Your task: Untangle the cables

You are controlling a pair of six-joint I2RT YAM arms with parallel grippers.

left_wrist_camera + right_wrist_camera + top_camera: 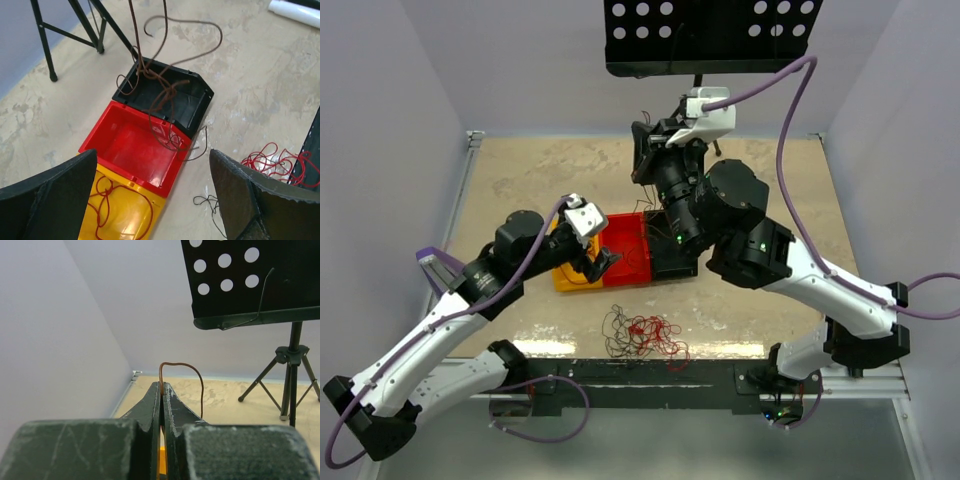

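Observation:
A tangle of thin red and dark cables (642, 335) lies on the table near the front edge; its red part (272, 161) shows at the right of the left wrist view. My right gripper (162, 385) is raised high over the bins (645, 150) and is shut on a brown cable (182, 365). That cable (159, 100) hangs down in loops onto the black bin (197, 107) and the red bin (125, 150). A red cable (102, 200) lies in the yellow bin (145, 220). My left gripper (153, 156) hovers open over the red and yellow bins (605, 262), holding nothing.
The three bins sit in a row at the table's middle (625, 250). A music stand (710, 35) is at the back, its tripod legs (50, 45) on the table. The tangle's thin black wire (210, 205) lies on the table in front of the bins.

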